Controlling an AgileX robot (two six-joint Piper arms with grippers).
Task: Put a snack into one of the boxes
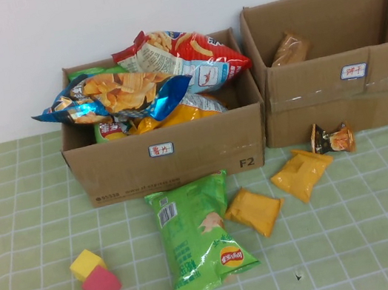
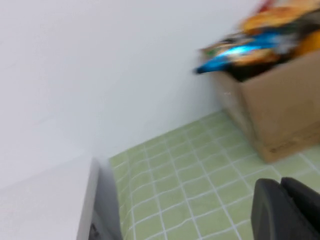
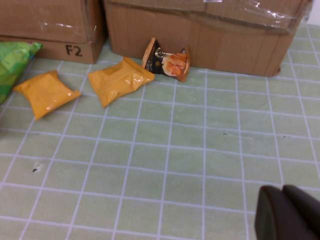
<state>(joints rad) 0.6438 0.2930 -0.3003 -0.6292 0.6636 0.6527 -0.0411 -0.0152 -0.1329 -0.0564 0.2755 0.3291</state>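
Right gripper (image 3: pixel 287 212) fingers look pressed together – yellow snack (image 3: pixel 120 80) well apart; left gripper (image 2: pixel 287 207) unclear.
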